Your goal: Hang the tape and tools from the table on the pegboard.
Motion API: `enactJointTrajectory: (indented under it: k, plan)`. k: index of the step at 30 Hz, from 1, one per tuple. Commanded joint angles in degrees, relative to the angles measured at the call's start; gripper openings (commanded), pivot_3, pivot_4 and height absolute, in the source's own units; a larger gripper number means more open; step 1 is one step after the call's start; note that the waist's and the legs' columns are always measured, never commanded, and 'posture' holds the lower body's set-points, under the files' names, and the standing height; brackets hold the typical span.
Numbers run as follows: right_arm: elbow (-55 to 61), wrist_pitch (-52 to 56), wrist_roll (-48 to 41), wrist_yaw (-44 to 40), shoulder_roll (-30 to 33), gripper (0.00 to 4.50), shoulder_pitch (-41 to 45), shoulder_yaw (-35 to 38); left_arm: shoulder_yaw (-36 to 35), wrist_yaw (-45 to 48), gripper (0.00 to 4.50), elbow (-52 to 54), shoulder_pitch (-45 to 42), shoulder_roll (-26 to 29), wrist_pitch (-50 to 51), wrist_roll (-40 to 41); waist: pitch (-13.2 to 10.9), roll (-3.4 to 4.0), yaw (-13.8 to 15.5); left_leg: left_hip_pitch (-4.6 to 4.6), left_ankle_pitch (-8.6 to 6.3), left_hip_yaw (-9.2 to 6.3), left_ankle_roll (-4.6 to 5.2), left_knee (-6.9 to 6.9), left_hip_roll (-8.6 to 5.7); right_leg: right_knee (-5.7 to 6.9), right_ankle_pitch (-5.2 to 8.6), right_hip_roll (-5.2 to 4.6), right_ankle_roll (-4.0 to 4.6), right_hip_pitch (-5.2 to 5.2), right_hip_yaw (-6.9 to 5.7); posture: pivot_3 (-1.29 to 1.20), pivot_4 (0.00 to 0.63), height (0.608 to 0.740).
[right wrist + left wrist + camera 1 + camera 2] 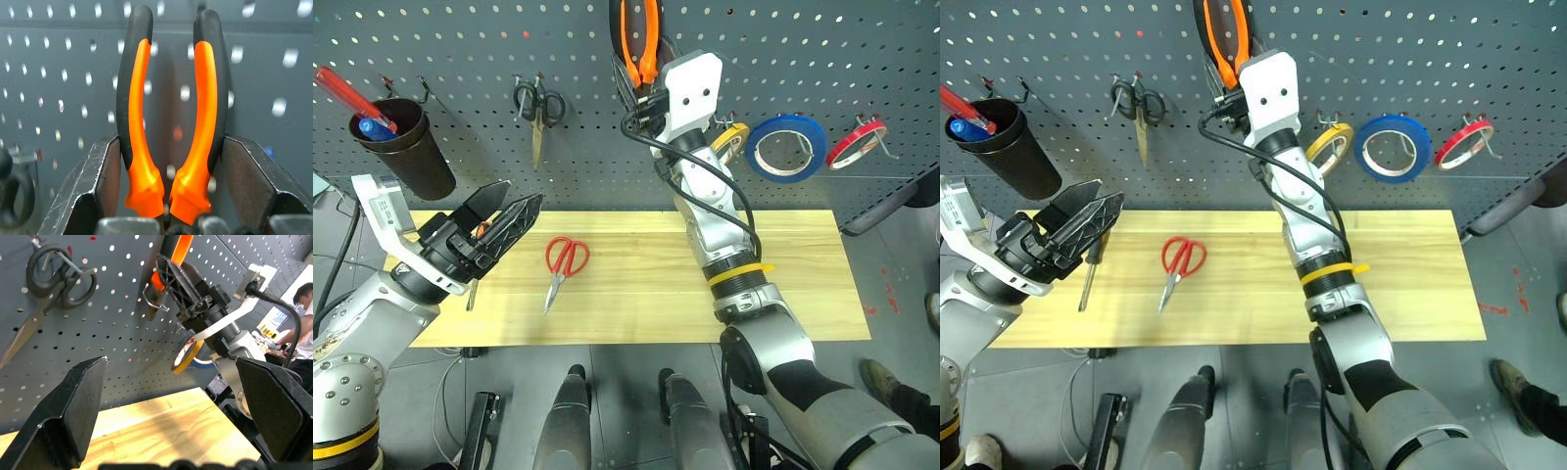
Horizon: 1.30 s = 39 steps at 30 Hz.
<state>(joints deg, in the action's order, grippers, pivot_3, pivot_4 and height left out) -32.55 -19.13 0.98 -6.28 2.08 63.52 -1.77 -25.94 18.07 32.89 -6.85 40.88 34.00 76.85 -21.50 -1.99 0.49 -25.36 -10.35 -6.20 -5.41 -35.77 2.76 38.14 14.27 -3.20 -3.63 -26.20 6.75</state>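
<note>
My right gripper is raised against the pegboard and is shut on the orange-and-black pliers, handles pointing up. The pliers' head is beside a metal hook; whether it rests on the hook I cannot tell. The yellowish tape hangs on a pegboard hook just right of that arm. Red scissors lie on the table, left of centre. My left gripper is open and empty above the table's left end, over the screwdriver, whose handle it partly hides.
Small black-handled scissors hang on the pegboard at upper left. A dark cup holding red and blue items hangs further left. A blue roll and a red roll hang at the right. A person stands in the background.
</note>
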Motion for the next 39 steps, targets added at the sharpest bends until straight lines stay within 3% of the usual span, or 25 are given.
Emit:
enactJointTrajectory:
  k: [1, 3, 5, 6, 15, 23, 31, 39]
  plan:
    - [2.17, 2.15, -0.54, -0.47, 0.04, 2.71, -1.15, 0.39, -1.29, 0.66, 4.50, 2.23, 0.53, 0.76, 0.10, 0.95, 0.00, 0.00, 0.01, 0.02, 0.01, 0.00, 0.00, 0.00, 0.00, 0.01, -0.01, 0.00, 0.01, 0.01, 0.00, 0.16, 0.365, 0.740]
    - [2.86, 2.65, -0.66, -0.79, 0.04, 3.75, -1.68, 0.41, -1.16, 0.62, 4.50, 2.40, 0.71, 0.70, 0.12, 1.14, 0.00, 0.00, 0.01, 0.05, 0.01, 0.00, 0.00, 0.00, 0.00, 0.02, -0.01, 0.00, 0.01, 0.04, 0.00, 0.16, 0.363, 0.740]
    - [3.43, 2.86, -0.57, -1.02, 0.21, 4.42, -2.02, 0.52, -1.04, 0.49, 4.50, 2.40, 0.64, 0.70, 0.14, 1.26, 0.00, 0.00, -0.01, 0.05, 0.01, 0.00, 0.00, 0.00, 0.00, 0.02, -0.01, 0.00, 0.01, 0.03, 0.01, 0.16, 0.363, 0.740]
    - [3.62, 2.92, -0.53, -1.17, 0.37, 4.47, -2.13, 0.59, -0.96, 0.44, 4.50, 2.36, 0.56, 0.72, 0.15, 1.25, 0.00, 0.00, -0.02, 0.05, 0.02, 0.00, -0.01, 0.00, 0.00, 0.02, -0.02, 0.00, 0.02, 0.03, 0.00, 0.16, 0.363, 0.740]
    - [10.89, 7.09, -2.00, -4.35, 1.54, 4.47, -5.68, 0.48, -0.35, 0.39, 4.50, 2.56, 1.63, 0.99, 0.98, 0.09, 0.00, 0.00, -0.06, 0.04, 0.06, 0.00, 0.01, 0.04, 0.00, -0.03, -0.06, 0.00, 0.02, 0.02, 0.01, 0.15, 0.365, 0.740]
    - [25.88, 23.12, -8.24, -13.93, 5.63, 4.47, -11.88, -0.48, 1.12, 0.08, 4.50, 1.88, 4.36, 1.72, 2.33, -6.24, 0.00, 0.00, -0.02, 0.04, 0.05, 0.00, 0.02, 0.05, 0.00, -0.04, -0.05, 0.00, 0.02, 0.02, 0.01, 0.13, 0.371, 0.740]
    - [37.32, 35.75, -11.07, -17.60, 10.92, 4.47, -15.94, 0.52, 3.59, -0.02, 4.50, 1.85, 5.21, 2.44, 4.07, -10.92, 0.00, 0.00, -0.18, 0.04, 0.05, 0.00, 0.02, 0.05, 0.00, -0.05, -0.05, 0.00, 0.02, 0.02, 0.02, 0.12, 0.384, 0.740]
    - [56.56, 52.36, -21.06, -25.54, 19.98, 4.47, -23.62, 1.14, 13.12, -6.50, 4.50, 0.87, 9.56, 5.86, 10.57, -27.63, -0.02, 0.00, -0.44, 0.04, 0.05, 0.00, 0.03, 0.07, 0.00, -0.06, -0.03, 0.01, -0.01, 0.02, 0.05, 0.10, 0.403, 0.740]
